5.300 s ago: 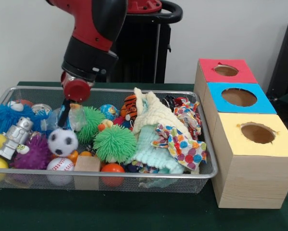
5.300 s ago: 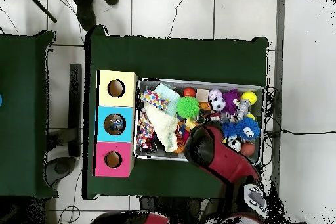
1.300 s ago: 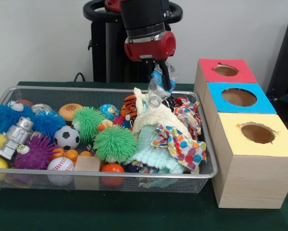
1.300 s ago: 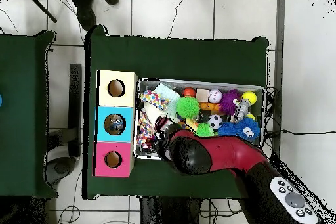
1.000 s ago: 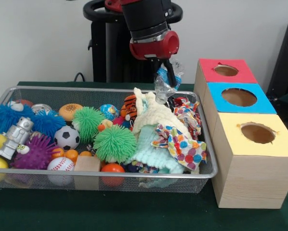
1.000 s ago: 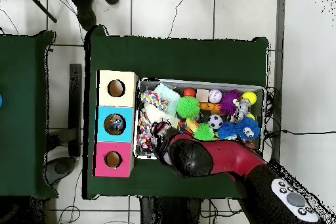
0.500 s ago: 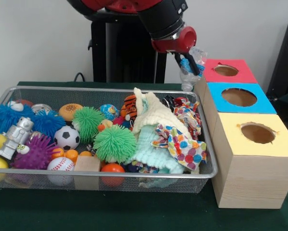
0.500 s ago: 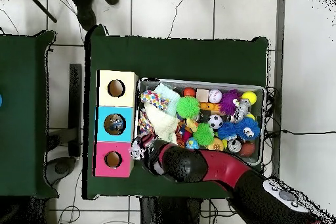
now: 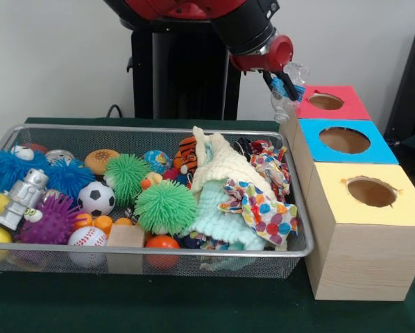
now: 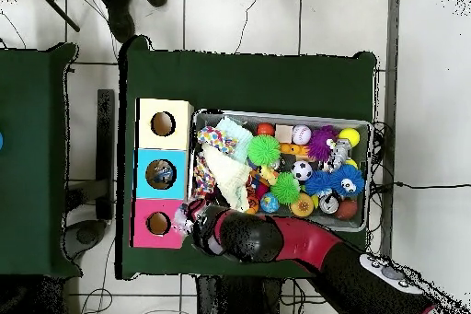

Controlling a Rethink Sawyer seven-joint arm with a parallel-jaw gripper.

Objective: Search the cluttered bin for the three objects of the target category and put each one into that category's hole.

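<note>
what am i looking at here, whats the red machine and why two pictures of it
The red and black thing is a robot arm. Its gripper is closed on a crumpled clear plastic bottle with a blue label, held in the air beside the red box.

One picture is taken from across the table; the other looks straight down from above.

On the green table sits a wire mesh bin full of toys: spiky green balls, a soccer ball, a silver toy robot and cloths. Next to it stand three wooden boxes, red, blue and yellow, each with a round hole on top.
</note>
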